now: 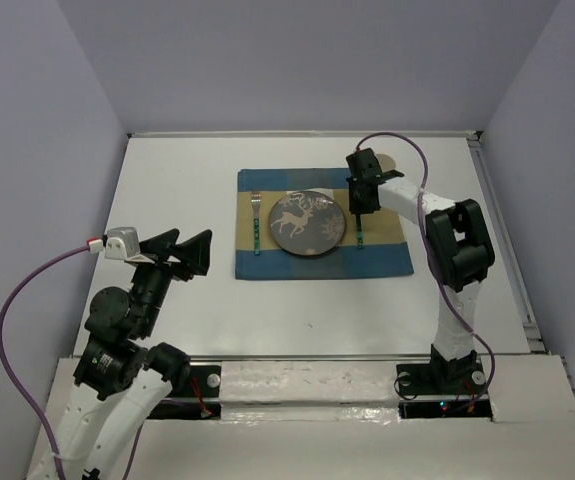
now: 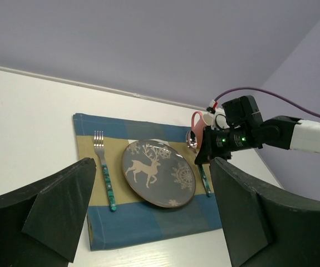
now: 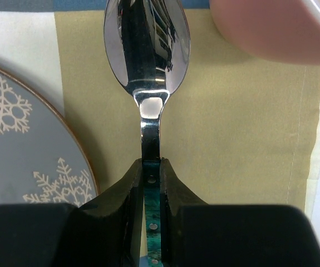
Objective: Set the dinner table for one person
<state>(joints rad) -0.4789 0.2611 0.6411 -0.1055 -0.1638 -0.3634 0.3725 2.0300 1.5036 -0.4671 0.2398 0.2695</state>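
The dinner table (image 1: 187,190), a plain white tabletop, fills the middle of the top view from the arm bases at the bottom edge up to the back wall. A blue, tan and cream checked placemat (image 1: 387,262) lies on it right of centre. A grey plate (image 1: 308,222) printed with a white reindeer and snowflakes sits in the middle of the mat. A fork (image 1: 256,225) with a teal handle lies on the mat just left of the plate, tines toward the top of the frame. To the plate's right, the right gripper (image 3: 150,167) is clenched on the teal handle of a spoon (image 3: 146,44). In the right wrist view its shiny bowl points to the top of the frame over a tan square of the mat. A pink mug (image 3: 271,28) shows at the upper right corner of that view, near the bowl. The left gripper (image 1: 182,243) hangs above bare tabletop at the left of the top view, well apart from the mat. Its jaws are spread wide and hold nothing. A purple cable (image 1: 12,300) loops from the left arm.
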